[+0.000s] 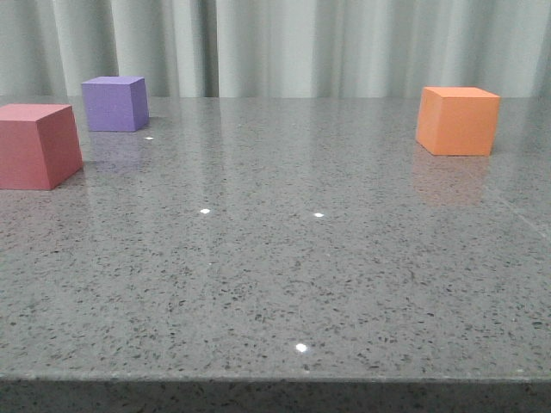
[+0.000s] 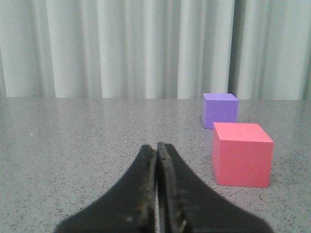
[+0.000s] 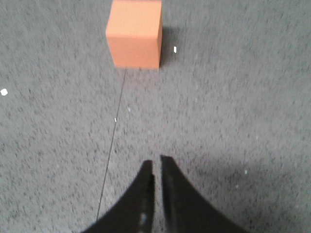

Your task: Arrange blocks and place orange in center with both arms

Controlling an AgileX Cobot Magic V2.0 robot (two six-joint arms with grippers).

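Note:
The orange cube (image 1: 457, 120) stands at the far right of the grey table; it also shows in the right wrist view (image 3: 134, 34). The purple cube (image 1: 114, 103) stands at the far left. The pinkish-red cube (image 1: 36, 145) stands nearer, at the left edge. Both also show in the left wrist view, purple (image 2: 219, 110) behind pinkish-red (image 2: 241, 154). My left gripper (image 2: 156, 148) is shut and empty, low over the table, left of the pinkish-red cube. My right gripper (image 3: 156, 164) is shut but for a thin slit, empty, well short of the orange cube. Neither gripper shows in the front view.
The speckled grey table (image 1: 275, 258) has its front edge near the bottom of the front view. A thin seam (image 3: 112, 141) runs across it from the orange cube towards my right gripper. A pale curtain (image 1: 275, 43) hangs behind the table.

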